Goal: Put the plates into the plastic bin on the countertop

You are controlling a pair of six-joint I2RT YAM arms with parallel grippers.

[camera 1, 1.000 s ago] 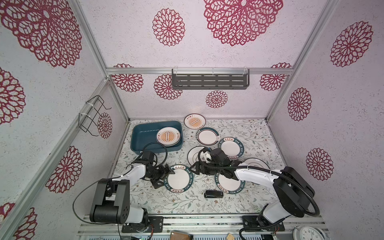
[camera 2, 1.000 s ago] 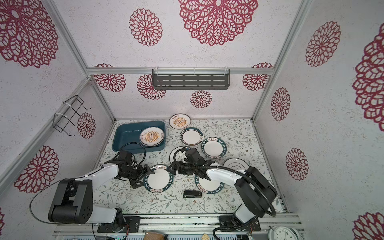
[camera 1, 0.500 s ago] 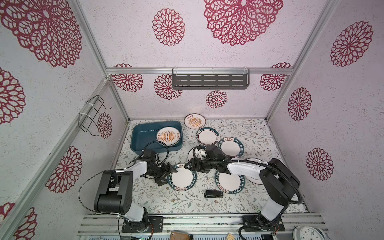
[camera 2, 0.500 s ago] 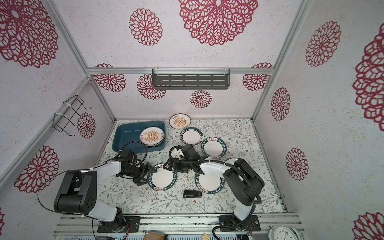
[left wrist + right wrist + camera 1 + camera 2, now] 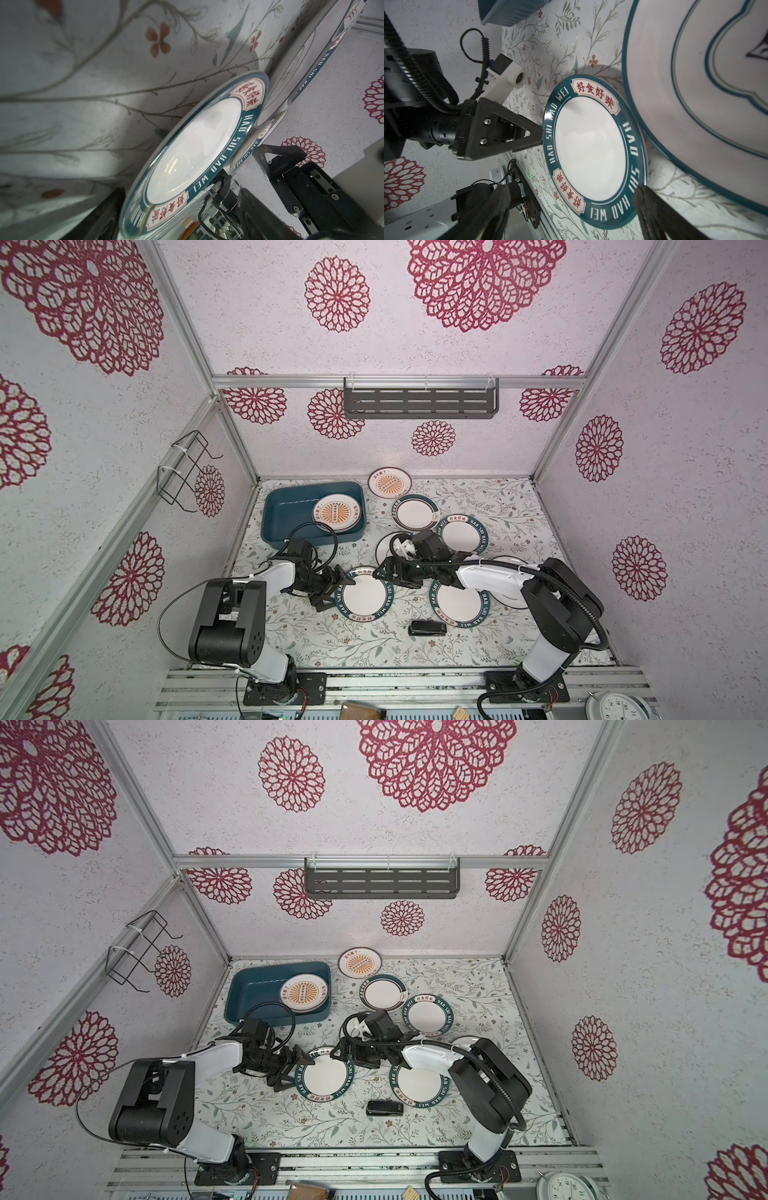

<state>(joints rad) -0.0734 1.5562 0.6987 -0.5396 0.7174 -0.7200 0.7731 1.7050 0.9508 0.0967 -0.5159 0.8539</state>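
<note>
Now that both arms have closed in on the near lettered plate (image 5: pixel 365 594), the left gripper (image 5: pixel 338 592) flanks its left rim and the right gripper (image 5: pixel 390 577) its far right rim, both spread, pinching nothing; a grasp seems next, the plastic bin (image 5: pixel 286 510) beyond holding one sunburst plate (image 5: pixel 336 512).

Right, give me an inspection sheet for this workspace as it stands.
Surface: vine-printed countertop, flat, no spills seen.
Job's things: plastic bin at back left holds a sunburst plate; seven more plates lie on the countertop, including the near lettered plate.
Clutter: small black object near the front edge.
Grippers: left gripper and right gripper, jaws open, at opposite sides of the near lettered plate.
Cables: black loop above the left wrist; ribbed hose along the right arm.
Surroundings: grey shelf and wire rack on the walls; clock outside the front rail.
</note>
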